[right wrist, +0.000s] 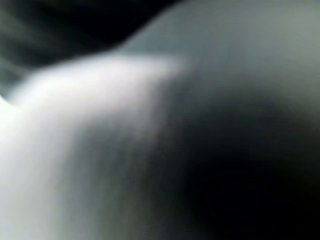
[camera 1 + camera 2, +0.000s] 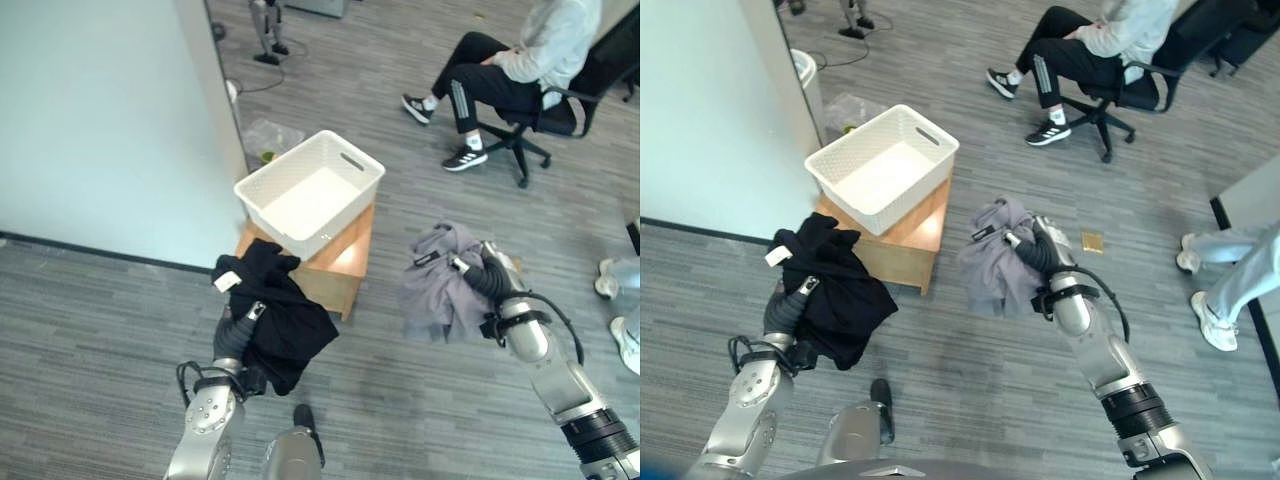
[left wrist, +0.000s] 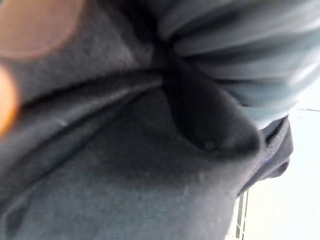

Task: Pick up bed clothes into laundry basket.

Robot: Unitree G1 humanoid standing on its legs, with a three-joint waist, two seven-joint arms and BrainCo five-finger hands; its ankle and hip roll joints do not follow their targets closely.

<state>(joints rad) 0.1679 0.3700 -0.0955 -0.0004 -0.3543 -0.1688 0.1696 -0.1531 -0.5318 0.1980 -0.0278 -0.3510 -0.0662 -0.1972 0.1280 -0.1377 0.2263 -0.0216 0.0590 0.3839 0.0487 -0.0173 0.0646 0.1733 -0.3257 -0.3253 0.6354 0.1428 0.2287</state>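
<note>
No text, number or sign could be read. The black garment (image 2: 285, 315) carried a small white tag (image 2: 224, 282), but any print on it was too small to make out.

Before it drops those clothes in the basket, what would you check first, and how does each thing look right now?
1. Left hand holds the black garment: ok, the cloth hangs bunched from it.
2. Right hand holds the grey garment: ok, lifted off the floor.
3. Laundry basket has room: ok, nothing lies inside.
4. Basket sits steady on the wooden stand: ok, it rests flat on the stand's top.
5. Garments over the basket: not ok, both hang beside the stand, short of the rim.
6. Grip firmness: cannot tell, fingers are buried in cloth.
</note>
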